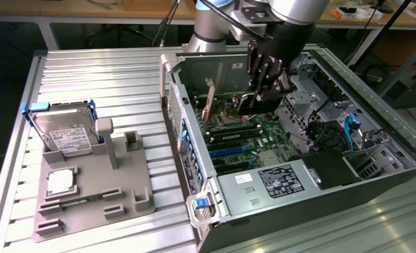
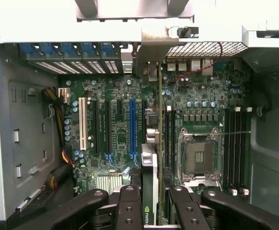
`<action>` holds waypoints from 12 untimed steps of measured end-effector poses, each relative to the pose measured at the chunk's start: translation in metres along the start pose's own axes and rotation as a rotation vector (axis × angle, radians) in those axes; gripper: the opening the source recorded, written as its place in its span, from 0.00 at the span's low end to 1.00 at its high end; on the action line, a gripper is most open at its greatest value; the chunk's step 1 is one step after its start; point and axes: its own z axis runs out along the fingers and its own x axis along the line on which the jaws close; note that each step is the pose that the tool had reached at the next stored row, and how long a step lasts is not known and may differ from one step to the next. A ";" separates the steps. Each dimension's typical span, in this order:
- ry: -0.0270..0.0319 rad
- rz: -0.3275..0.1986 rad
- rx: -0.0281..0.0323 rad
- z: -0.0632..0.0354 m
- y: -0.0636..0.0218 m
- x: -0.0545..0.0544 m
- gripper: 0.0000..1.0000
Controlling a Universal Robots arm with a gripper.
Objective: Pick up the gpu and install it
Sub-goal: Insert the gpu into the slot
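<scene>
Gpu point(image 2: 150, 167) pinched edge-on in hand point(image 2: 155, 203), over motherboard point(image 2: 97, 87) inside open case point(image 2: 29, 120)

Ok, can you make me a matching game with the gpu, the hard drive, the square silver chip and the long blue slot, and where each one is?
Things:
1. gpu
2. hard drive
3. square silver chip
4. long blue slot

Places:
A. lying flat on the grey holder
B. on the motherboard inside the case
C. held edge-on in the gripper
D. propped up at one end of the grey holder

Pairs: 1-C, 2-D, 3-A, 4-B
</scene>
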 end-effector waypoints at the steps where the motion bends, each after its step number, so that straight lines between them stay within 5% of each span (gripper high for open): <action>1: 0.0000 0.000 0.0000 0.0010 0.0000 0.000 0.27; 12: -0.0001 0.000 0.0001 0.0134 -0.0001 0.000 0.27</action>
